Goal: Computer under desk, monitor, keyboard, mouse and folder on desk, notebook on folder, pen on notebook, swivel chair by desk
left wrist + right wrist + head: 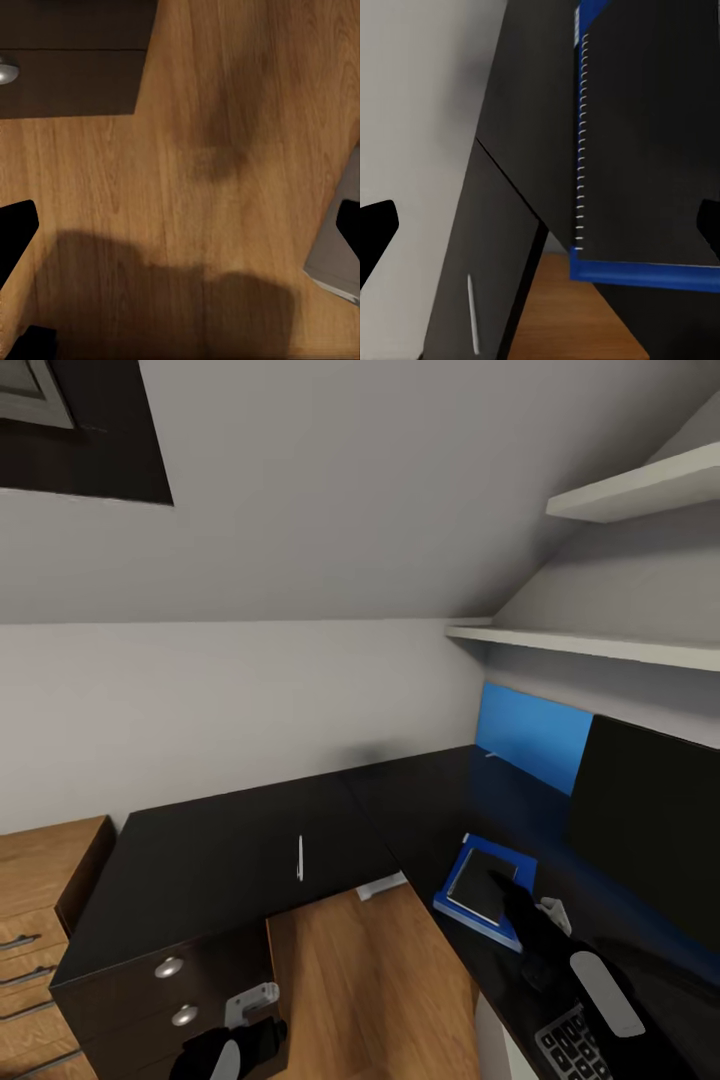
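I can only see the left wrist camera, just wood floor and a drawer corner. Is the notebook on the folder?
Observer: Yes. In the head view the notebook lies on the blue folder, on the desk near the monitor.
Operator: And the pen?
Observer: Not on it. The pen lies on the desk's other wing, near the front edge, apart from the folder.
Operator: What about the right gripper?
Observer: The right gripper is over the notebook, jaws open, holding nothing.
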Robot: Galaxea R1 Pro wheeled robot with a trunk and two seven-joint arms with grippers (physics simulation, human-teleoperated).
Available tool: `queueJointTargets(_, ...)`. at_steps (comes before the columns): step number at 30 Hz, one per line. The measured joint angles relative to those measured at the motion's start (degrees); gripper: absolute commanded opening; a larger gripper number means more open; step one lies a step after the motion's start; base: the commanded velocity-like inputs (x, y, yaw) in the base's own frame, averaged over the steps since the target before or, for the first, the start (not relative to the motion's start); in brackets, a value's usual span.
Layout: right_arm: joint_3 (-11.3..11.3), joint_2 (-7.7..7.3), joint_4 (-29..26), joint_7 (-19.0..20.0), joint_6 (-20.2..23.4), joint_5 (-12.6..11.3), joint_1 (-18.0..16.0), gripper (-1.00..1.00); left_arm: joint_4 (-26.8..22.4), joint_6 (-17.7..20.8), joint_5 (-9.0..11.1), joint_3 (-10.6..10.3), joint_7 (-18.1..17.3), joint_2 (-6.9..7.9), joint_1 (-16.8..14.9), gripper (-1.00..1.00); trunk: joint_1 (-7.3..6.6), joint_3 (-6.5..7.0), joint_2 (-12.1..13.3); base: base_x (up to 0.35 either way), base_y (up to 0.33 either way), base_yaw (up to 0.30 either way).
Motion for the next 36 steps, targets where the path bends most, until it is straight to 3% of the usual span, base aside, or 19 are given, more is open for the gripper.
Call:
queueJointTargets(8, 0.48, -0.02, -1.37, -0.23, -2.48, 0.25, 0.00, 1.00, 1.28, -0.25, -0.01, -0.35, 0.21, 0.01, 0.00, 1.00, -1.76, 1.44, 3.21, 0.000, 0.000, 0.000)
queueJointTargets(14, 1.42, -0.02, -4.52, -1.19, -3.58, 0.77, 0.00, 1.00, 3.23, -3.11, -0.05, -0.39, 0.18, 0.17, 0.00, 1.00, -3.08, 2.52, 5.62, 0.000, 0.000, 0.000)
queueJointTargets(19, 3.08, 0.07, -8.30, -6.56, -3.73, 4.36, 0.00, 1.00, 9.53, -7.53, -0.48, -0.78, 0.00, 0.38, 0.00, 1.00, -4.18, 3.41, 7.63, 0.000, 0.000, 0.000)
queueJointTargets(22, 4.74, 0.19, -10.45, -10.30, -3.64, 7.57, -0.01, 1.00, 14.18, -11.40, -1.39, -1.52, 0.00, 0.50, -0.01, 1.00, -4.84, 3.95, 8.83, 0.000, 0.000, 0.000)
queueJointTargets(23, 6.16, 0.26, -12.30, -12.73, -3.53, 9.62, -0.01, 1.00, 17.04, -14.53, -2.14, -1.84, -0.03, 0.67, 0.00, 1.00, -5.06, 4.13, 9.23, 0.000, 0.000, 0.000)
queueJointTargets(27, 9.61, 0.37, -16.88, -17.12, -3.34, 12.99, 0.00, 1.00, 21.64, -20.50, -3.18, -2.21, -0.10, 1.86, -0.02, 1.00, -5.93, 4.86, 10.84, 0.000, 0.000, 0.000)
queueJointTargets(31, 14.05, 0.40, -21.03, -20.21, -3.47, 15.03, 0.11, 1.00, 24.98, -25.37, -3.55, -2.41, -0.18, 3.82, 0.00, 1.00, -6.81, 5.57, 12.44, 0.000, 0.000, 0.000)
queueJointTargets(36, 16.47, 0.42, -22.81, -21.08, -3.29, 15.68, 0.30, 1.00, 29.05, -27.53, -3.63, -2.43, -0.14, 4.89, -0.01, 1.00, -7.91, 6.47, 14.45, 0.000, 0.000, 0.000)
